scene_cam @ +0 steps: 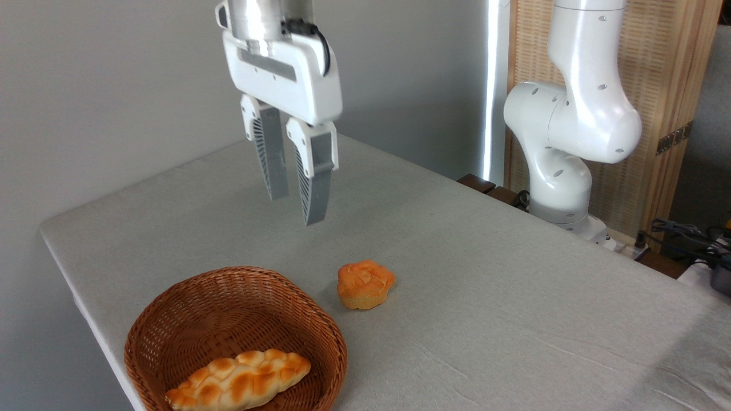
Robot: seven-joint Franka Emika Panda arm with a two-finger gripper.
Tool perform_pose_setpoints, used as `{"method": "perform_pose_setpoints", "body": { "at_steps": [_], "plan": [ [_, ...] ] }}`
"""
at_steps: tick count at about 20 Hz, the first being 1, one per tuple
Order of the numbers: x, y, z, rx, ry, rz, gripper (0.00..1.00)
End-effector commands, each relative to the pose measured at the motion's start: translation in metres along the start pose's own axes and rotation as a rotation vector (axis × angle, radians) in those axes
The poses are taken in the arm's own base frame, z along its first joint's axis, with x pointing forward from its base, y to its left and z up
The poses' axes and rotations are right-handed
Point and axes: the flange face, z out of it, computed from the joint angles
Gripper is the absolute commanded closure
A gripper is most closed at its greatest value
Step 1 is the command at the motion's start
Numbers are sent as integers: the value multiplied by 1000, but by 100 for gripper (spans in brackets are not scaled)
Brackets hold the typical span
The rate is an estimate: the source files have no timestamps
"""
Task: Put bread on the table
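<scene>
Feed looks bright and even on my end, soft daylight. There's a blown-out strip of window light [492, 85] at the back. The bread [365, 284] only throws a faint shadow on the worktop [485, 274]. Everything's sharp, no blur.

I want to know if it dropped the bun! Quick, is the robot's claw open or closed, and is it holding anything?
Gripper: fully open, holding nothing, up in the air above the table. The bread sits on the cloth, apart from it.

bread [365, 284] on table [514, 297], right of basket [171, 319] | loaf [239, 380] in basket
</scene>
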Motion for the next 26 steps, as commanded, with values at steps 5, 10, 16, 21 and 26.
{"method": "perform_pose_setpoints", "body": {
  "at_steps": [5, 10, 16, 21, 26],
  "plan": [
    [19, -7, 1, -71, -23, -128, 0],
    [21, -7, -3, -69, -14, -128, 0],
    [18, -1, 2, -125, -37, -123, 0],
    [18, -1, 2, -146, -18, -125, 0],
    [17, -4, 0, -138, -11, -125, 0]
  ]
}}
